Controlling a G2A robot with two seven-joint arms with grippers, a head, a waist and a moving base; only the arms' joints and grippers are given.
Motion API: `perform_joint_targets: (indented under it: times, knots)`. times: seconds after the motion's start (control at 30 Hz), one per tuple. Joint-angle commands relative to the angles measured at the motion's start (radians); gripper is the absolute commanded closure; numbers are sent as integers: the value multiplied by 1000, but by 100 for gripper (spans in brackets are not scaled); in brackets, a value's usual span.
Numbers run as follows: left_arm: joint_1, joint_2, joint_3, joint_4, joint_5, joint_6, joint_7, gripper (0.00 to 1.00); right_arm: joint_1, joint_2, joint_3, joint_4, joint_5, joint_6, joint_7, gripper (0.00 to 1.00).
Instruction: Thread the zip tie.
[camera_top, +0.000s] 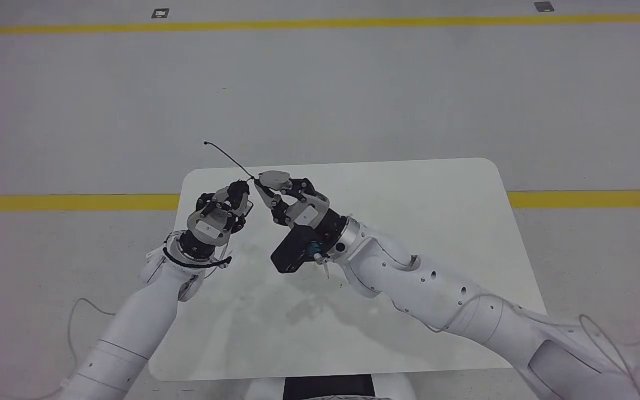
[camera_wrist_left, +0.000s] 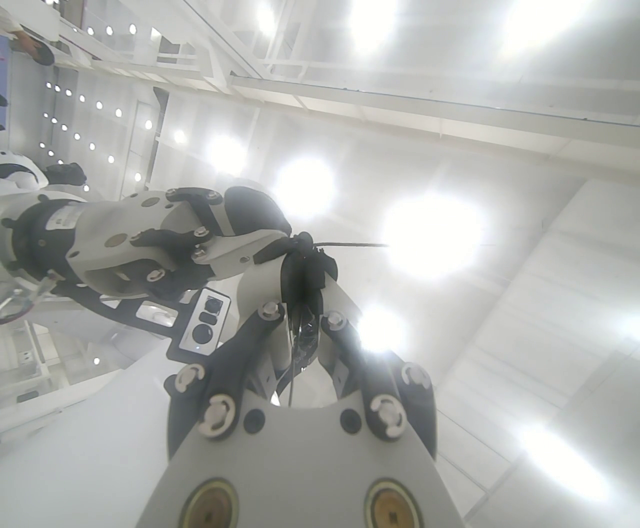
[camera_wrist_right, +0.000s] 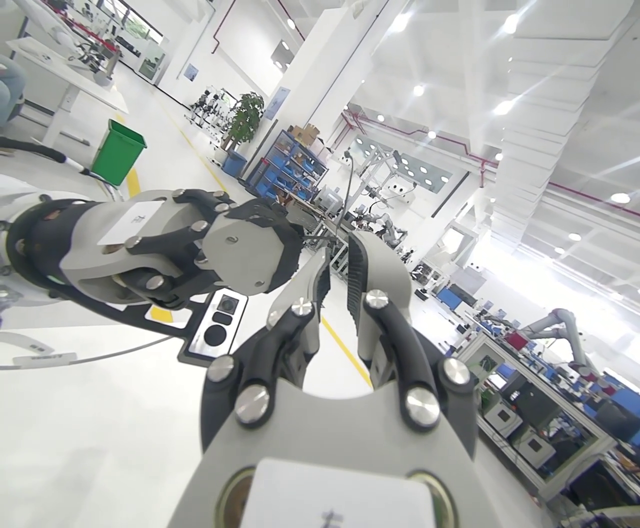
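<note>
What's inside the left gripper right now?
The zip tie, pinched in the shut left gripper; its thin tail pokes out beyond. The clamped part is hidden, so threading can't be judged.

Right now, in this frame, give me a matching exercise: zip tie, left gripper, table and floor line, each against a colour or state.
Things:
1. zip tie
2. left gripper
3. table
4. floor line

Colours or states:
a. white
b. yellow
c. shut on the zip tie
d. thin and black

Pairs: 1-d, 2-c, 3-a, 4-b
</note>
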Motion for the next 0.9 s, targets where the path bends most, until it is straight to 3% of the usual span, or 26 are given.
perform_joint_targets:
  times: [0.0,0.37,0.87]
  knots:
    - [0,0,0,0,0,0,0,100,2,1,0,0,0,0,0,92]
    - [0,0,0,0,0,0,0,100,14,3,-10,0,0,-6,5,88]
    - [0,0,0,0,0,0,0,100,32,5,-26,1,0,2,7,91]
